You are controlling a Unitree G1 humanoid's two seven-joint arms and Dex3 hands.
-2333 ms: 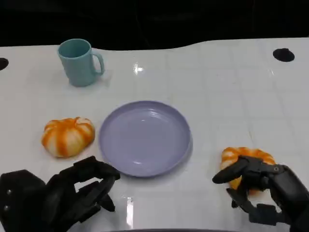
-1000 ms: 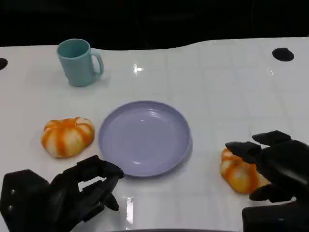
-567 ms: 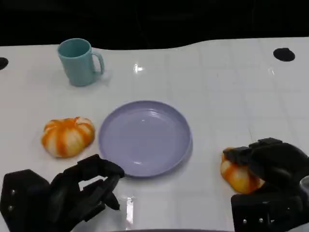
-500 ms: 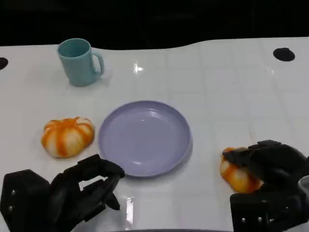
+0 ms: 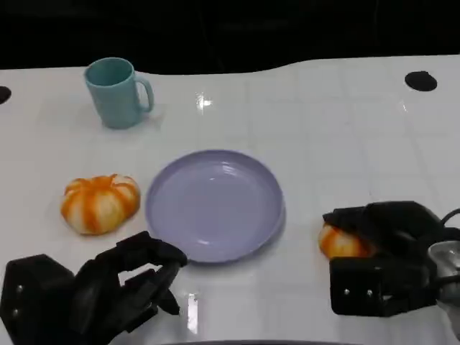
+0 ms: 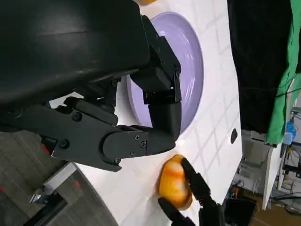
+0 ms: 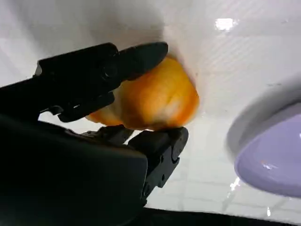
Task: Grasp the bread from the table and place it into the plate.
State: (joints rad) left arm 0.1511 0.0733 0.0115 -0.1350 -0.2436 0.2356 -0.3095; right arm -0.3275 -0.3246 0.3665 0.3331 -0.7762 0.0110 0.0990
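Closer plateward, right hand [image 5: 384,248] grips bread [image 5: 341,242] (mug [image 5: 116,92] far).

We see bright overhead light glaring off the glossy white table [image 5: 323,129], with close wrist views blurred.

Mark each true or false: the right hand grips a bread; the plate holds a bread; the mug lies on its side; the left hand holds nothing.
1. The right hand grips a bread. True.
2. The plate holds a bread. False: the plate is bare; the second bread lies on the table beside it.
3. The mug lies on its side. False: it stands upright.
4. The left hand holds nothing. True.
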